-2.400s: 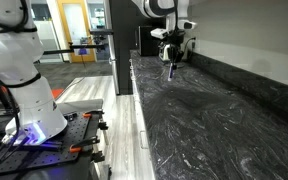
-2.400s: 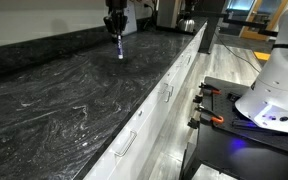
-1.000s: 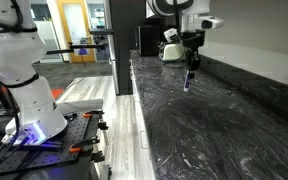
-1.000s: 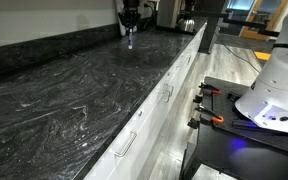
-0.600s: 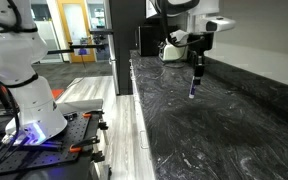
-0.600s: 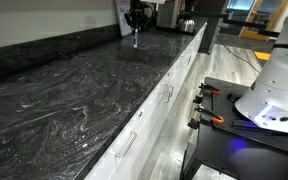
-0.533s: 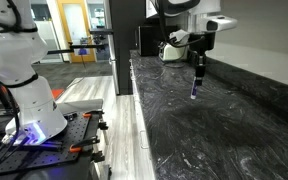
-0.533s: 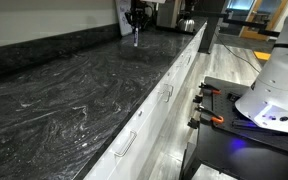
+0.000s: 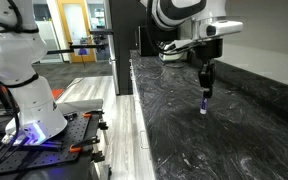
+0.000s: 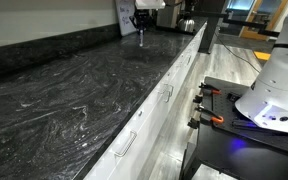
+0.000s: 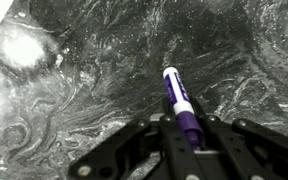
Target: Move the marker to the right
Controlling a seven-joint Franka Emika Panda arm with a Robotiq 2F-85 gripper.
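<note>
Tool (image 9: pixel 205 88) is clamped on the marker (image 9: pixel 204 103), which hangs upright with its whitish tip down, just above the dark marbled desk (image 9: pixel 184 140) near its middle.

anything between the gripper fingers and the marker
Nothing: the gripper clamps the marker directly, fingers against its barrel, as the wrist view shows.

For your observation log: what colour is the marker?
Purple marker, white tip; clearest in wrist view.
</note>
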